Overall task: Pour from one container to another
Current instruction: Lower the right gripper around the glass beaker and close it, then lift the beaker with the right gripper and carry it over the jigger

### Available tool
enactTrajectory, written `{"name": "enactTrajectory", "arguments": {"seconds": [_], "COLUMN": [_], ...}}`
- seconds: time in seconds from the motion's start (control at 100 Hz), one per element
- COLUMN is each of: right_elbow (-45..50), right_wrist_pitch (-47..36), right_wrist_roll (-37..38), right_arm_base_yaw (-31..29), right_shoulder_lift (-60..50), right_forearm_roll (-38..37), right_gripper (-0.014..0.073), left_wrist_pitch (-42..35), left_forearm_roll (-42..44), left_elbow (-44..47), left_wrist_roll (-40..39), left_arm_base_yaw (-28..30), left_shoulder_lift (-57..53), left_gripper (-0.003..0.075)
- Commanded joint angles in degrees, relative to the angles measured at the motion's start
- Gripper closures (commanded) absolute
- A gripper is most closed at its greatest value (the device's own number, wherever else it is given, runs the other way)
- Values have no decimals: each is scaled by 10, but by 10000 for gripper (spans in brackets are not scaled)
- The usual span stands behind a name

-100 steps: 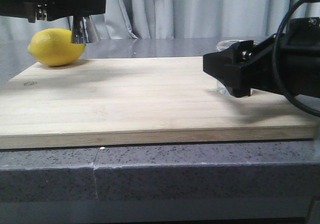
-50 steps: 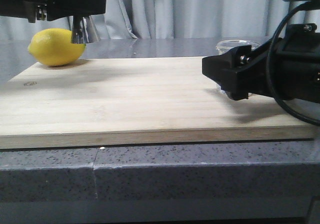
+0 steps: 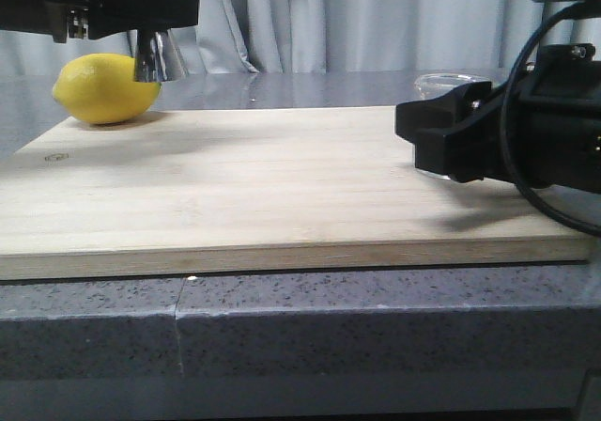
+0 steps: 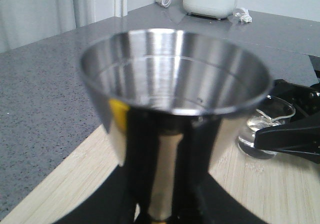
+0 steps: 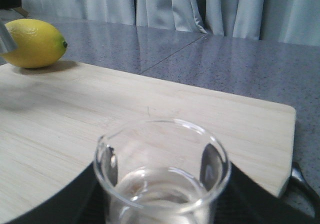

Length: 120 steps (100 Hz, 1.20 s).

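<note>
**Beaker gripped on the board, jigger held high: handling notes**

Since the earlier front pictures the right claw (image 3: 423, 139) has closed on the glass beaker (image 3: 449, 83); the left claw (image 3: 155, 26) and its load have not shifted.

Front view. The steel jigger (image 3: 158, 56) hangs above the far left corner of the wooden board (image 3: 235, 186), just in front of the lemon (image 3: 103, 88). Only the beaker's rim shows above the right claw's black body. The board lies on the grey bench (image 3: 282, 318).

Left wrist view. The left claw pinches the jigger (image 4: 172, 79) at its narrow waist, upright, bowl open. Polished metal is stiff yet likely slippery; the waist is the sound place to hold. The beaker (image 4: 265, 126) stands well apart, gripped by the other arm.

Right wrist view. The right claw is pressed against the beaker (image 5: 162, 176) from both sides, below the lip. Clear liquid appears to sit inside. Thin glass looks light, smooth and breakable, so a moderate squeeze on the cylindrical wall suits it.
</note>
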Motion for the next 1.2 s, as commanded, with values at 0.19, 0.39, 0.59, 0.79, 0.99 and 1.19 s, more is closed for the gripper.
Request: {"name": "enactTrajectory", "arguments": {"seconds": [0.19,0.39,0.59,0.79,0.99,1.19], "right_elbow": [-11,-11,-11,-19,-73,-159], "right_wrist_pitch": [-50,-50,-53,-44,41,155], "right_wrist_roll": [-3,-3,-3,-3,-3,-3], "right_arm_base_yaw": [-2,-2,-2,-2,-2,-2], "right_shoulder_lift": [-14,-14,-15,-27,-67,-94], "right_forearm_roll": [-5,-5,-5,-8,-23,-71], "right_gripper": [360,360,360,360,360,360], "left_wrist_pitch": [70,70,70,70,70,70], "left_forearm_roll": [-44,-44,-44,-44,-30,-23], "left_elbow": [-17,-17,-17,-17,-17,-17], "left_wrist_roll": [-4,-4,-4,-4,-8,-8], "left_arm_base_yaw": [-5,-5,-5,-5,-6,-26], "left_shoulder_lift": [-27,-27,-27,-27,-27,-27], "left_gripper": [739,739,739,739,739,739]}}
